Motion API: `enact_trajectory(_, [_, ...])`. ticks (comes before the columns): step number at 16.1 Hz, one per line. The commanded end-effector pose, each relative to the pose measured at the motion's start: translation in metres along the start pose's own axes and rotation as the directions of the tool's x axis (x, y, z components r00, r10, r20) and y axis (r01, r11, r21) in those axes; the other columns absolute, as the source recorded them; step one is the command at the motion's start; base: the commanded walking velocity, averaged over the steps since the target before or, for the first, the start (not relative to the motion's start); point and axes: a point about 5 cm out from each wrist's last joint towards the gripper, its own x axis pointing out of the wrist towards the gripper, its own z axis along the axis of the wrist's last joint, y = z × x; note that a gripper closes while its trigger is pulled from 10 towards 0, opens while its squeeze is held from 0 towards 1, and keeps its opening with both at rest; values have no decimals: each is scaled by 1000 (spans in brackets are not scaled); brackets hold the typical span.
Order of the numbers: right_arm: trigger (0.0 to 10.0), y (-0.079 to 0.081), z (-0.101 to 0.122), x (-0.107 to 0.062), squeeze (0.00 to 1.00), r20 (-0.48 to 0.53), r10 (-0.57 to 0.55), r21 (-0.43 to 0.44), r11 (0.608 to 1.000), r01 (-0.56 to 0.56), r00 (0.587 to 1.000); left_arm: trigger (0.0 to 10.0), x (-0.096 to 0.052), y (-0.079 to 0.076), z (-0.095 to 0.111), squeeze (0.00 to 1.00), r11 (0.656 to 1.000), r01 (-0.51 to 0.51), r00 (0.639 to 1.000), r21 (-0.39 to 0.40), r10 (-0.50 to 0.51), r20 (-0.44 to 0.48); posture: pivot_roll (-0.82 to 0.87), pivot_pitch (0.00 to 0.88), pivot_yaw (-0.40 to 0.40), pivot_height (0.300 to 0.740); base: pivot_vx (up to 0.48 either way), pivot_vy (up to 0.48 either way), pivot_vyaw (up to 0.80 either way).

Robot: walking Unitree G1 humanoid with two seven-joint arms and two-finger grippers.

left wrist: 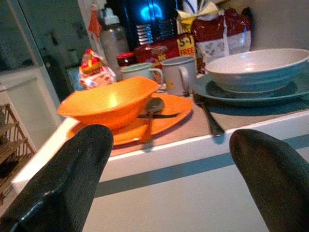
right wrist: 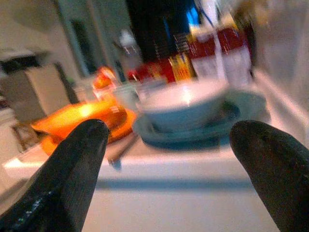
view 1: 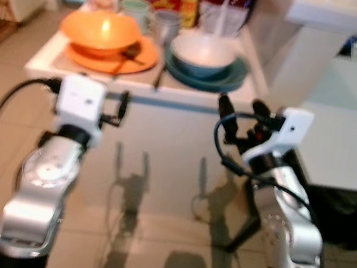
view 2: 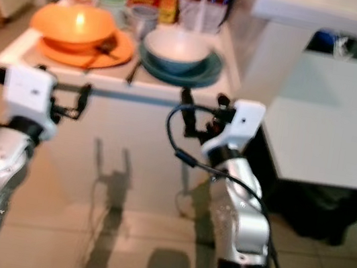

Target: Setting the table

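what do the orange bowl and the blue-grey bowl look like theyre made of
Orange bowl: probably glossy plastic or melamine, judging by its uniform bright colour and soft highlight. Blue-grey bowl: likely glazed ceramic, with a pale shiny inside and faint ridges on its wall. Neither is certain from looks alone.

A: Can you read the packets (left wrist: 212, 36) behind the mugs?
B: Only "5+1 FREE"; the rest is too small. The right wrist view is smeared.
A: And the orange plate (view 1: 143, 57)?
B: The orange bowl (view 1: 100, 30) covers most of it.
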Motion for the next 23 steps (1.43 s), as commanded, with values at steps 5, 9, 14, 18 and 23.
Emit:
enact_trajectory(5, [10000,-2,18,8,0,41,-30,-35,999,32,999,10000,2,5,8,0,1000,2,1000,15,-2,28,90,0,-29,740,439,0,0])
enact_trajectory(9, [10000,-6,24,13,0,34,-54,-45,997,56,998,10000,3,3,8,0,1000,13,1000,15,-14,27,92,0,-33,740,469,0,0])
enact_trajectory(14, [10000,-7,29,18,0,18,-60,-54,997,61,998,10000,3,4,7,0,1000,14,1000,16,-15,22,93,0,-35,740,469,0,0])
enact_trajectory(18, [10000,-15,40,19,1000,5,-100,-62,993,100,995,10000,0,-1,19,0,996,86,991,-21,-83,108,89,0,-30,740,234,0,0])
enact_trajectory(23, [10000,-27,44,31,0,-91,-173,-146,976,158,981,10000,-1,-2,28,0,987,162,974,-25,-155,166,87,0,-30,740,0,0,0])
